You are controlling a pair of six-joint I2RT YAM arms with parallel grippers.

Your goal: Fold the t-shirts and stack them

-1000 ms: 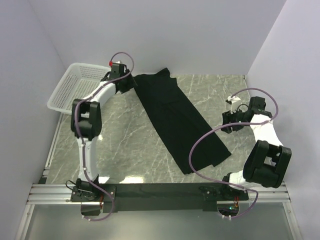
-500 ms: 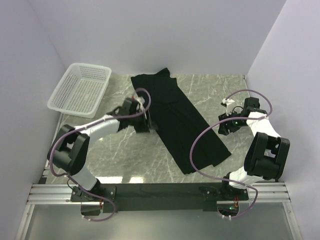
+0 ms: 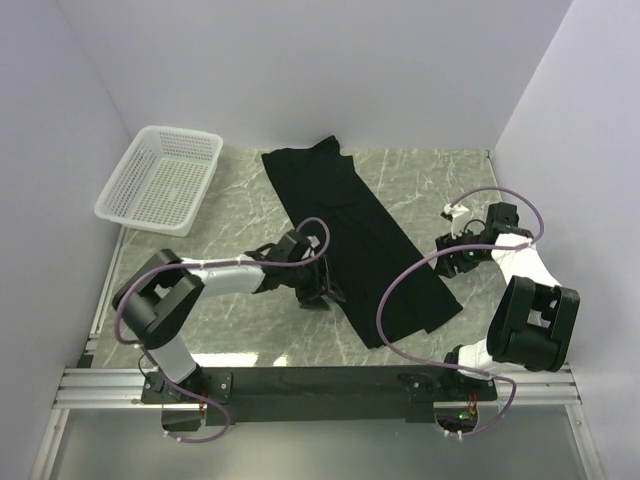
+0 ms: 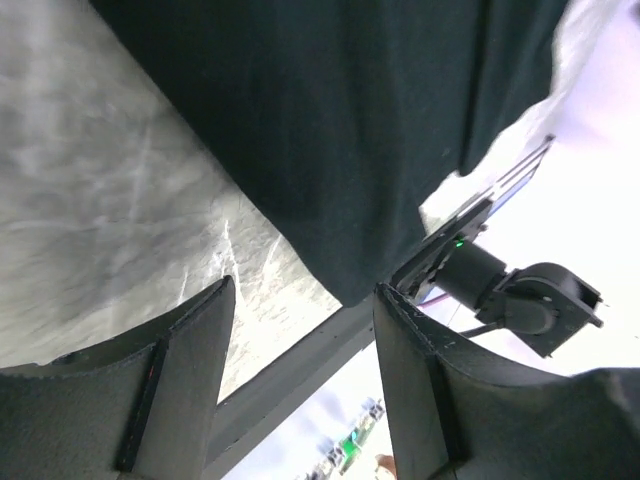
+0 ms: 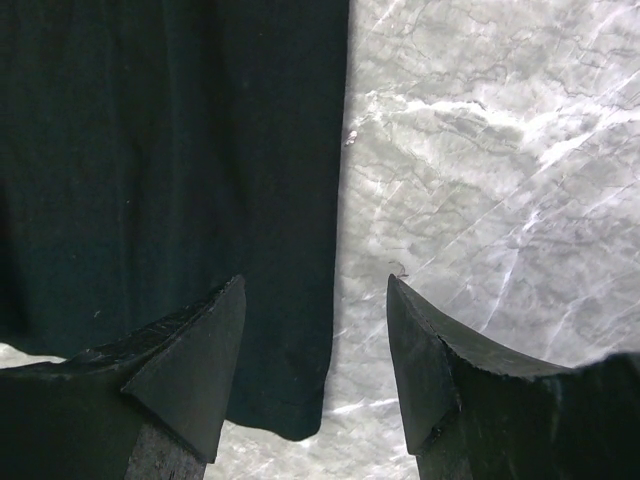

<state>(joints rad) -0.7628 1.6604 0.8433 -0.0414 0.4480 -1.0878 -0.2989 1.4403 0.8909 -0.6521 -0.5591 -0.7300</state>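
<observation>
My left claw point(image 3: 325, 293) has swung away from the basket point(image 3: 185, 131) to the black t-shirt point(image 3: 350, 225), fingers spread. The shirt lies flat, slanting across the table point(image 3: 240, 335). My right claw point(image 3: 447, 236) hovers at its right edge, fingers apart.

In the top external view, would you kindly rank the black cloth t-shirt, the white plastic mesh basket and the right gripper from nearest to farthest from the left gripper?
1. Black cloth t-shirt: the left gripper is at its left edge.
2. Right gripper: across the shirt, on the right.
3. White plastic mesh basket: far-left corner.
</observation>
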